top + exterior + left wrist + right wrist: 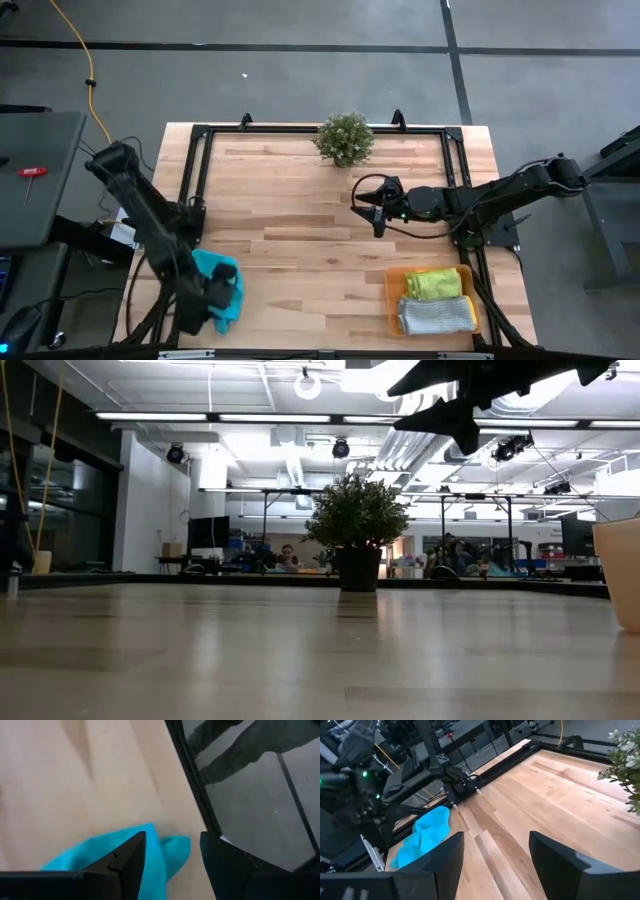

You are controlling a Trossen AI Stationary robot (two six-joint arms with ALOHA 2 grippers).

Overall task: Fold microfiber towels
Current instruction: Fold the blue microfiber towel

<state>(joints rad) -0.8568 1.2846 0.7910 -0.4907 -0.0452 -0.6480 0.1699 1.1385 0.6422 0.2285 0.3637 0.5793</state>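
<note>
The left hand [218, 298] hung over the crumpled teal towel [222, 285] at the desk's [300, 230] near left corner, fingers spread, gripping nothing. The right hand [372, 207] waited mid-desk, fingers also spread. The lime green towel [436, 284] and grey towel [436, 315] sat folded in the orange tray [392, 300]. To fold well, I'd say, it should first drag the teal cloth inward and flatten it.
</note>
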